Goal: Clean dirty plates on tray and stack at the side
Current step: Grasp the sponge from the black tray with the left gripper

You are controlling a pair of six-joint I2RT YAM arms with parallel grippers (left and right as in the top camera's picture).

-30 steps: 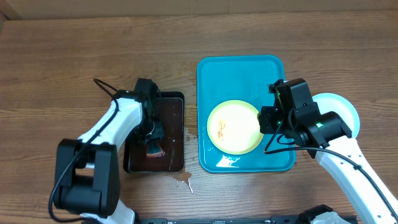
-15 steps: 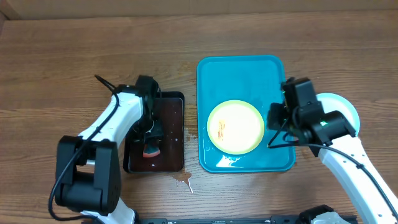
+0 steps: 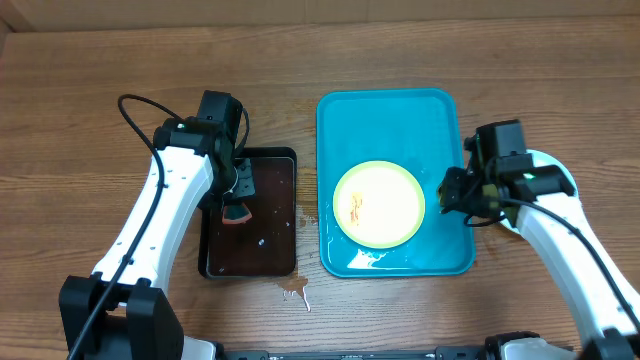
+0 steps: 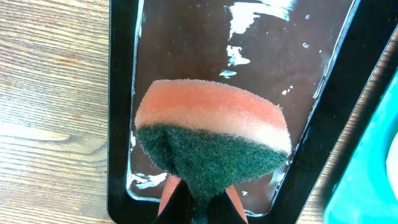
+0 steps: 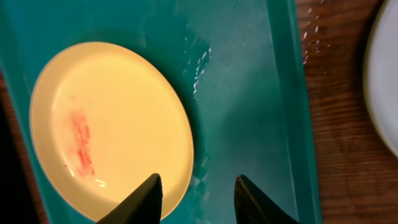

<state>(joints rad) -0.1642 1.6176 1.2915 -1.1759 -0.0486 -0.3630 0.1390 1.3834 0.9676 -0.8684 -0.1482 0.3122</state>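
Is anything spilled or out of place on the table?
Yes. A small puddle lies on the bare table beside a corner of the black tray, outside it. The plate on the blue tray carries a red smear.

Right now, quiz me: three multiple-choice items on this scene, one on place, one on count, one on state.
1. Where does the smeared plate lie?
A) on the wood table
B) on the turquoise tray
C) in the dark liquid

2. How many plates lie on that tray?
A) one
B) two
C) three

3. What is the left pincer doing?
A) open and empty
B) shut on a plate
C) shut on the sponge

Answers:
1 B: the overhead view shows the plate inside the tray's rim.
2 A: only the one yellow-green plate is on it.
3 C: the left wrist view shows the sponge pinched in it.
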